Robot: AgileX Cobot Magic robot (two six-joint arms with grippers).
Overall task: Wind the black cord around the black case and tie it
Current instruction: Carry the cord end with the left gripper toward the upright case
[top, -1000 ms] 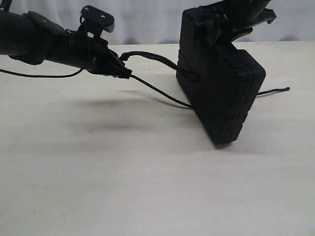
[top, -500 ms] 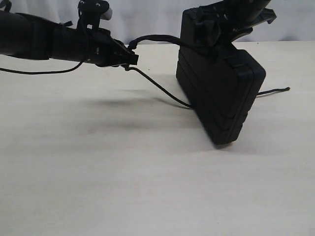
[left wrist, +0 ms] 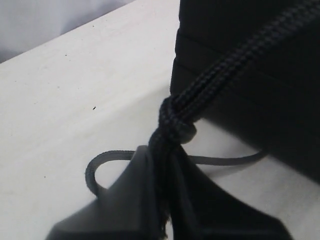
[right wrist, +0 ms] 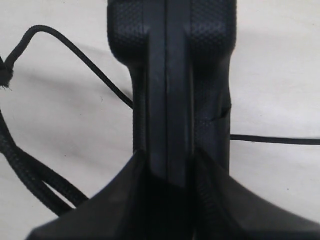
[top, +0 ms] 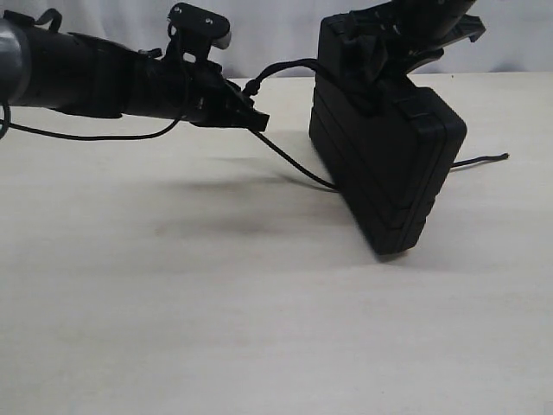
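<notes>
The left hand (top: 252,119), pinching black cord (left wrist: 240,54), moved nearer black case (top: 389,164)

No readable text, labels, brands or numbers in any view; black case (top: 389,164) and table (top: 259,328) are unmarked.

Matte black case (top: 389,164) tilted up on one edge near table's far edge; knotted braided black cord (left wrist: 235,70) runs from it, tail on table.
</notes>
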